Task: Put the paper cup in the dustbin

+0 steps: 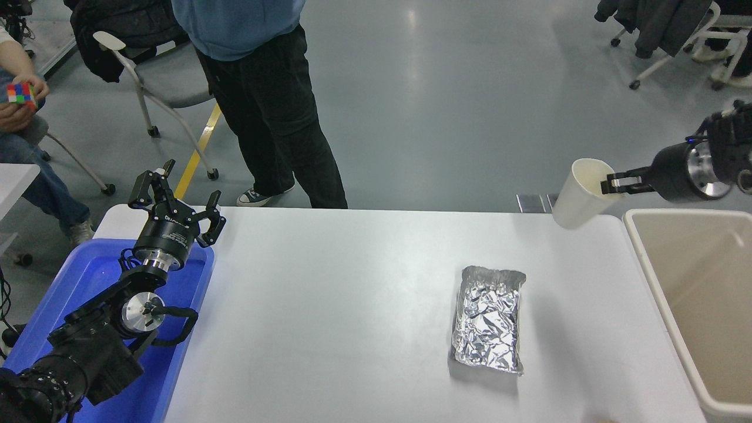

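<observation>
Right gripper (611,184): mine, coming in from the right edge, and it's clamped on the rim of the paper cup (578,194), one finger inside the mouth, one outside.
Paper cup: up in the air, tilted, mouth leaning toward my gripper, base pointing down and left. It hangs over the table's far right corner, just beside the dustbin's far-left corner and not over its opening.
Dustbin (652,276): beige, standing off the table's right end, thick rim showing, and it runs out of the picture on the right. I see nothing lying in the part that's in view.
Left gripper (175,201): parked at the lower left over the blue bin (88,276), fingers spread apart, gripping nothing.
Table (329,305): white, broad, with a faint shadow lying on it to the right of the foil.
Foil pouch (489,318): crinkled silver, lying flat on the table right of centre, well apart from the cup and from both my grippers.
Far side: a person (258,100) in a blue top and black trousers stands at the table's far edge, left of centre.
Far left: another person's hands hold a coloured puzzle cube (21,94).
Behind: a grey chair (170,76) on castors, with a dark jacket hung on its back.
</observation>
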You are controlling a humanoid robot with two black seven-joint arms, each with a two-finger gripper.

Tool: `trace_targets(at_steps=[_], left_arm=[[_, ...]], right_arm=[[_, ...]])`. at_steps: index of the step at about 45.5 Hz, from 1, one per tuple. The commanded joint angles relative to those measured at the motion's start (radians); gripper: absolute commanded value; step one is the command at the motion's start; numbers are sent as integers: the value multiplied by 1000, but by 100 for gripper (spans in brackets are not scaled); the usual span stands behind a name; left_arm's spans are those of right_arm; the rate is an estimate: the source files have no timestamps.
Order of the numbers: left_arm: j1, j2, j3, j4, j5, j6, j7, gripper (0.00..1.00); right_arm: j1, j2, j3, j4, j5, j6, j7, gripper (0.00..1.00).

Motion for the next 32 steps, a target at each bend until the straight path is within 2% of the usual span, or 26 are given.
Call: trace_targets(at_steps=[1,11,17,29,32], left_arm=[[0,0,0,0,0,0,0,100],[0,0,0,0,0,0,0,100],[0,0,0,0,0,0,0,100],[0,0,0,0,0,0,0,100],[0,0,0,0,0,0,1,100]], right_arm=[[-131,-126,46,-67,-7,-25,0,0],[-322,-177,153,-134,-4,-90,0,0],[-434,-188,228,-251,12,-93,0,0],[-686,-162,408,-486,10,-87,1,0],[-734,-106,423,-564,10,-90,9,0]])
